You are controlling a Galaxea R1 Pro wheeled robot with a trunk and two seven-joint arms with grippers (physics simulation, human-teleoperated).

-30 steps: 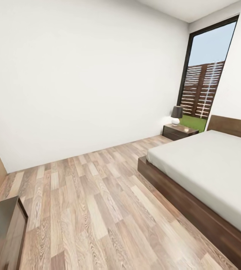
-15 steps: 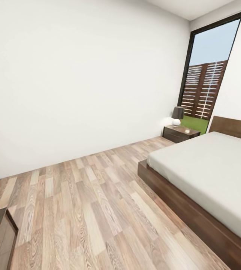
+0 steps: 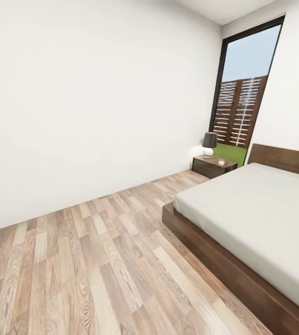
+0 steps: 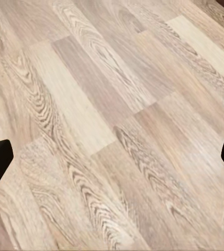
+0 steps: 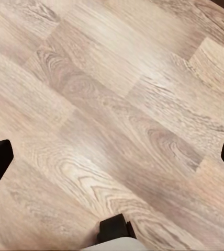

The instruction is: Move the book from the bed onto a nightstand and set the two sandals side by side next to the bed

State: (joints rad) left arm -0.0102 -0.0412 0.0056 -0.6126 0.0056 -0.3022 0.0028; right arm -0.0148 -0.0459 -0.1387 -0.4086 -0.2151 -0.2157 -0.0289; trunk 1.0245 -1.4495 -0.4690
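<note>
Head view: bed (image 3: 261, 214) ahead to the right, nightstand (image 3: 213, 165) beyond by the window (image 3: 242, 88); book and sandals unseen. Both jaws spread wide over bare floor (image 4: 112, 104), holding nothing.

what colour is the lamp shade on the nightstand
Dark brown, nearly black, over a white base; the lamp on the nightstand shows best in the head view.

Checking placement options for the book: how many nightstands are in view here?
1. The nightstand stands against the far wall beside the bed, under the window, carrying a lamp. A second may be hidden beyond the bed.
</note>
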